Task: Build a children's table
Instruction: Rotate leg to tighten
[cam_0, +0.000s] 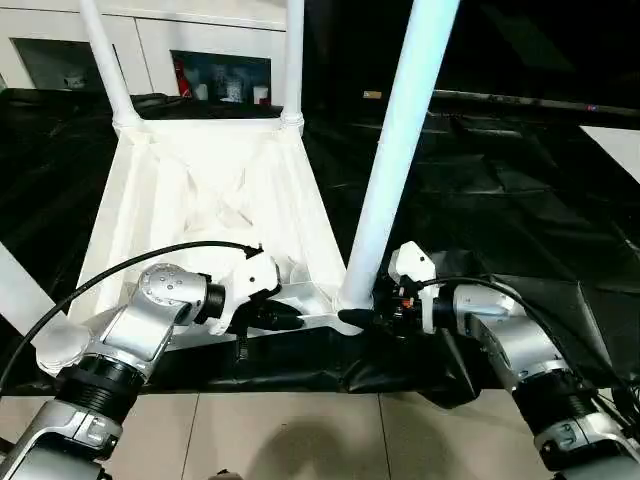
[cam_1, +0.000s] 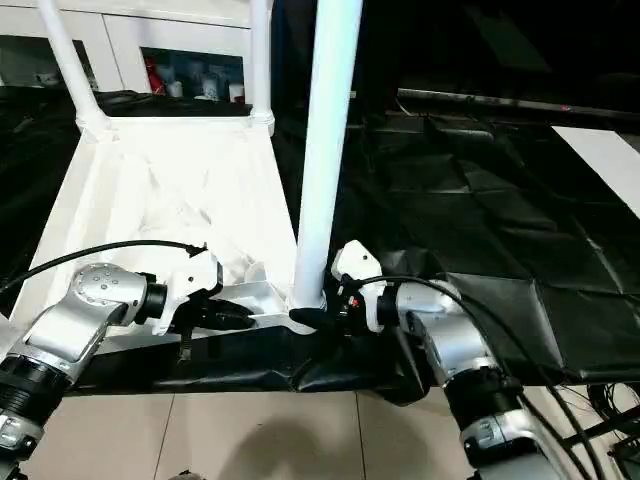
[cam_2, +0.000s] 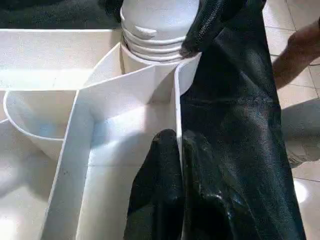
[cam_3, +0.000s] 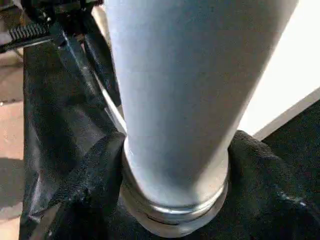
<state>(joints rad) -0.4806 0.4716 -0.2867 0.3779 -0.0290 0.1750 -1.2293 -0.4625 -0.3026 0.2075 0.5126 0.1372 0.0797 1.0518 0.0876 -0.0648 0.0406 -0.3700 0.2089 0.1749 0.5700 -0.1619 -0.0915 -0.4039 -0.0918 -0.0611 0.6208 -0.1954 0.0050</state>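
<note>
Children's table (cam_0: 200, 200) lies upside down on the black cloth (cam_0: 480, 180), its ribbed underside facing up and its near edge right at the cloth-covered bench's front edge. Two far legs (cam_0: 108, 60) stand in the sockets away from the robot. A third leg (cam_0: 395, 150) stands at the near right corner socket (cam_0: 350, 298), and its ribbed foot looks only partly sunk into that socket in the left wrist view.

Just to the right of that socket, the right gripper (cam_1: 318, 318) has its black fingers closed around the base of the third leg. To the socket's left, the left gripper (cam_0: 290, 320) is pinched shut on the table's near rim wall (cam_2: 177, 115), one finger inside the wall and one outside.

The main risk, as I judge it, is the leg seating crooked: it already leans a little, and a push that is off its axis could jam it or pop it back out. A hard push could also slide the top toward the bench edge if the left grip slips on the thin plastic wall. The loose cloth bunched around the socket might get trapped under the leg. Beyond the table stands a white cabinet (cam_0: 200, 40).
</note>
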